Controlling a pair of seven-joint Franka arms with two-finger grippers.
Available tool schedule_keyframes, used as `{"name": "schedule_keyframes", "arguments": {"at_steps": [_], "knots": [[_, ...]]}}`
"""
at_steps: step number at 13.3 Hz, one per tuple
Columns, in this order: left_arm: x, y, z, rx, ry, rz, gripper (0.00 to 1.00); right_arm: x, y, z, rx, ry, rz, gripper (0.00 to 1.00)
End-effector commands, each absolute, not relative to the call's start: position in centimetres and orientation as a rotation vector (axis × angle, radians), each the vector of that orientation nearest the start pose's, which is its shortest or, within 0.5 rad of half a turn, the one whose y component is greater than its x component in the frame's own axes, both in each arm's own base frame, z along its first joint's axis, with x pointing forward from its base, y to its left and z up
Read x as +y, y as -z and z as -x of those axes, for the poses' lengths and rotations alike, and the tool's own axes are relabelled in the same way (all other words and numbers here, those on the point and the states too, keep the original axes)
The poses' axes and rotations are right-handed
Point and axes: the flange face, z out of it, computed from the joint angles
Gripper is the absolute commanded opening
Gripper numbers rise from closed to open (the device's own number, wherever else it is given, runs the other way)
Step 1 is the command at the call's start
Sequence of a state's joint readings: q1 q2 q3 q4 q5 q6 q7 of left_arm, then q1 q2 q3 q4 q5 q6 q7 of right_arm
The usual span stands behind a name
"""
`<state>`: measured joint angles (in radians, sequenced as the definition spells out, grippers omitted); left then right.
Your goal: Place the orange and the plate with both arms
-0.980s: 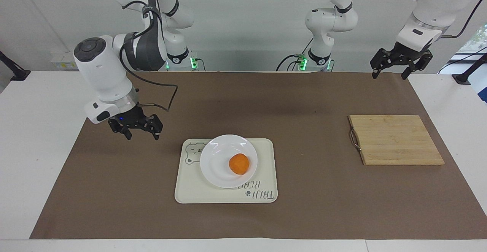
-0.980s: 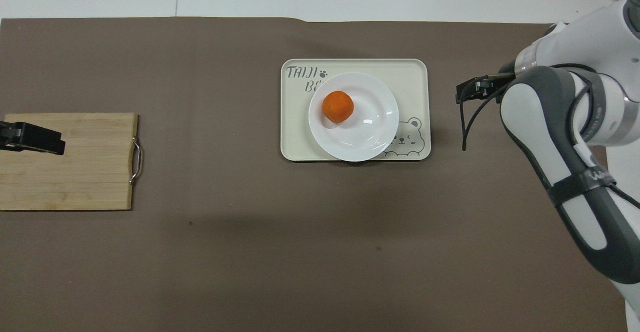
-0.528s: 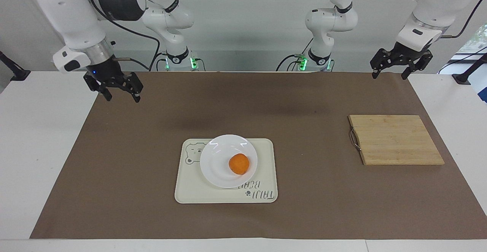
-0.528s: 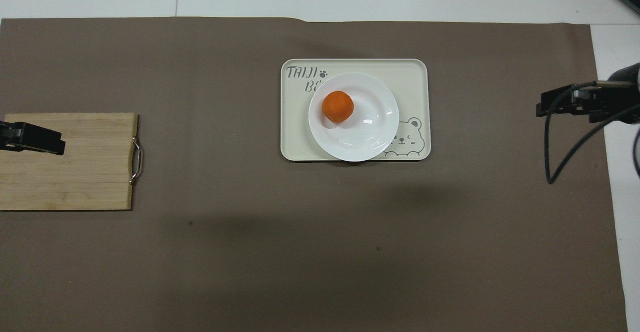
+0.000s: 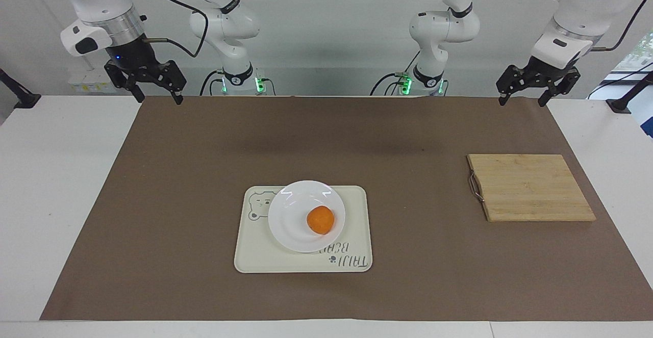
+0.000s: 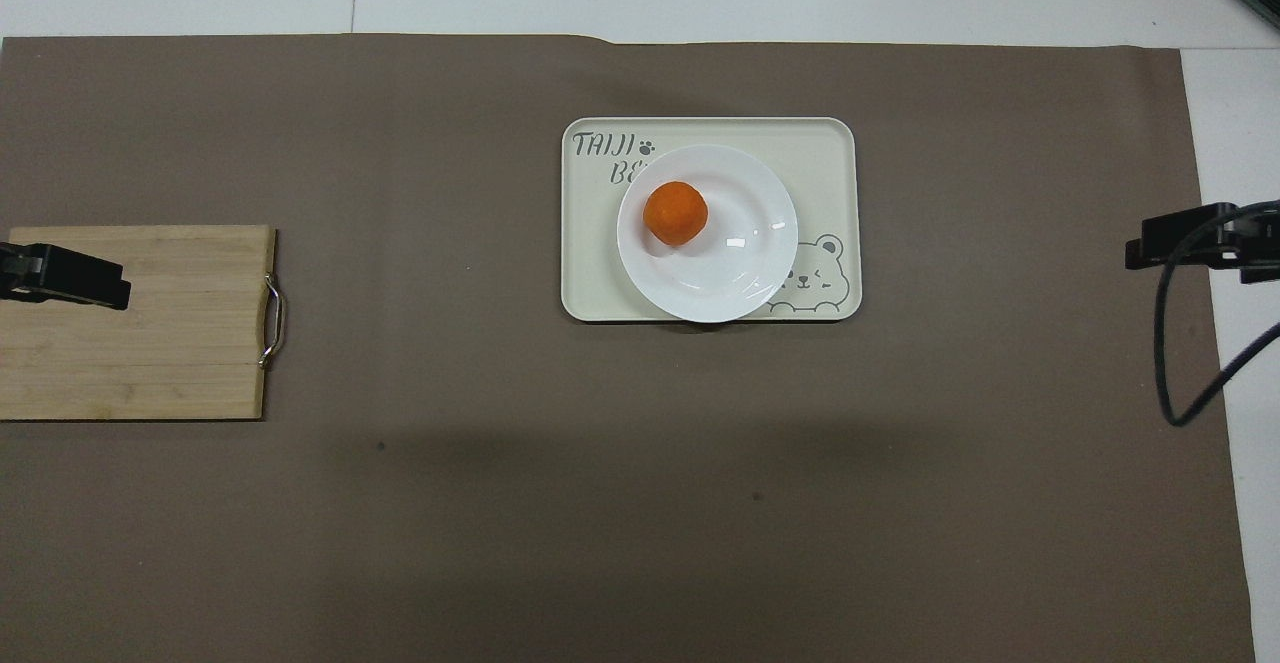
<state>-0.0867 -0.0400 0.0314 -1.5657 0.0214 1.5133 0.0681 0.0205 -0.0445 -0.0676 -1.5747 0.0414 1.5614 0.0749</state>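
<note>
Brown mat [image 5: 204, 277]; both jaws wide, empty.

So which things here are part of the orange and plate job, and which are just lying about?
Part of the job:
- orange, on the plate
- plate, on the tray
- left gripper, empty
- right gripper, empty

Lying about:
- bear-print tray
- wooden cutting board
- brown mat

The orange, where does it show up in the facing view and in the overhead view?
Facing view: the orange lies low of centre, on the plate.
Overhead view: the orange lies above centre, on the plate.
Shared landmark: the bear-print tray under the plate.
</note>
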Motion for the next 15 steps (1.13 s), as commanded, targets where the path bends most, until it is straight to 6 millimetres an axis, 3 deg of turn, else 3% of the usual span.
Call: {"name": "schedule_keyframes", "arguments": {"at_steps": [1, 7, 11, 15], "knots": [[-2.4, -64.6, -53.0, 0.185, -0.012, 3.099, 1.0, -0.8, -64.2, -53.0, 0.167, -0.013, 3.12, 1.0], [-2.4, -64.6, -53.0, 0.185, -0.012, 3.098, 1.0, -1.2, -63.3, -53.2, 0.139, -0.029, 3.135, 1.0], [-2.4, -64.6, -53.2, 0.18, -0.003, 3.098, 1.0, -1.4, -62.6, -52.3, 0.099, -0.036, 3.152, 1.0], [-2.3, -66.4, -53.2, 0.155, 0.007, 3.107, 1.0, -1.4, -62.7, -52.2, 0.118, -0.041, 3.144, 1.0]]}}
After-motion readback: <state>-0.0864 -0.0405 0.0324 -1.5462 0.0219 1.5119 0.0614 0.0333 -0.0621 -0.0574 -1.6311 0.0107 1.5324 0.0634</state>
